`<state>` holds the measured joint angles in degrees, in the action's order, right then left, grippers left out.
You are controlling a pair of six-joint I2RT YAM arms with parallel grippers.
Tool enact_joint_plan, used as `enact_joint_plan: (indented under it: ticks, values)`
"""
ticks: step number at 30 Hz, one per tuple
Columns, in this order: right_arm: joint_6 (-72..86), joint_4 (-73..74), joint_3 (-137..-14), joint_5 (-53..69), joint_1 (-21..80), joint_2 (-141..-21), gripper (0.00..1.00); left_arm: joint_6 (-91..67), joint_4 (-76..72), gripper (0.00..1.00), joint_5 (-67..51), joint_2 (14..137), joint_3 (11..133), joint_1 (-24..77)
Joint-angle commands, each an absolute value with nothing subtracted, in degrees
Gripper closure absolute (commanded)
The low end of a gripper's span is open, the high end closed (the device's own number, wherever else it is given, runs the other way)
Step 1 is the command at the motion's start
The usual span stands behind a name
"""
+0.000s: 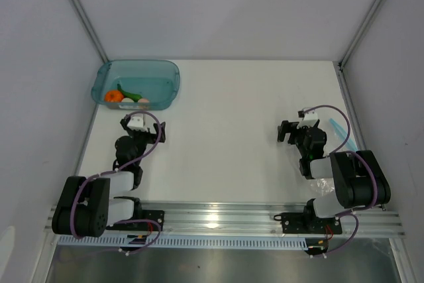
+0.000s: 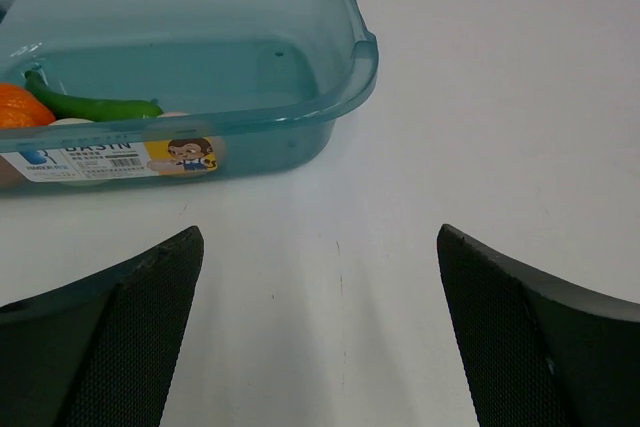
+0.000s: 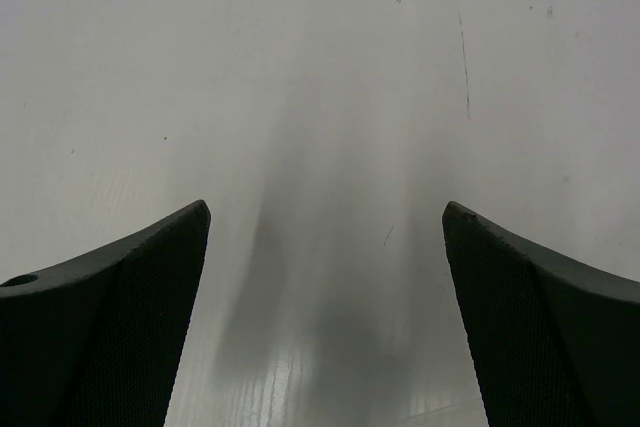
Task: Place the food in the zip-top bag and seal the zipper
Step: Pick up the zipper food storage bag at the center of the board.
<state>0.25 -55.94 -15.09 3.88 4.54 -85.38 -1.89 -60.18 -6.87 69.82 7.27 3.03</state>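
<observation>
The food lies in a teal tub at the back left: an orange fruit, a slim green vegetable and two cream-white lumps. In the left wrist view the orange fruit, green vegetable and white lumps show through the tub wall. My left gripper stands open just in front of the tub, holding nothing. My right gripper is open over bare table. The clear zip-top bag lies partly under the right arm, its light-blue zipper beside that arm.
White walls with metal posts close in the table on the left, back and right. An aluminium rail carrying both arm bases runs along the near edge. The tub bears a label sticker on its near wall.
</observation>
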Motion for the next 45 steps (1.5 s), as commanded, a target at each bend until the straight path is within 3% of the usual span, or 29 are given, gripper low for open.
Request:
enact_joint_plan:
  ticks: [1,7,11,16,19,23,29,35,45]
  values:
    - [-1.23,-59.33,-15.73,2.81,4.66,-84.81,0.01,-0.35,-64.95,0.01,-5.19,67.77,7.56,2.64]
    - [-0.27,-57.41,-16.25,1.06,4.22,-84.03,0.01,-0.97,-54.61,0.0,-0.62,56.9,8.52,3.08]
    - [1.75,-51.62,-18.26,-7.79,5.1,-77.89,0.01,-7.52,-45.54,0.01,7.1,49.58,12.21,3.69]
    - [12.73,-14.64,-36.0,-12.67,1.16,-70.84,0.01,-23.09,-22.53,0.0,16.7,45.26,22.83,3.69]
    - [13.36,-1.34,-46.65,-13.27,0.7,-73.12,0.01,-24.17,-19.51,0.0,8.4,46.05,26.53,3.69]
    - [21.43,11.84,-55.7,-22.92,-3.21,-76.46,0.01,-30.13,-17.85,0.0,2.65,46.4,28.65,3.69]
    - [30.66,30.29,-64.24,-15.55,-13.44,-86.46,0.01,-33.39,-7.87,0.01,-4.65,47.72,34.88,3.69]
    - [34.44,27.61,-57.41,-16.62,-15.29,-84.03,0.01,-29.18,-1.67,0.0,-14.23,49.22,41.57,3.69]
    - [34.46,24.44,-50.98,-8.18,-13.63,-88.85,0.01,-29.27,1.32,0.0,-16.08,47.46,41.66,3.69]
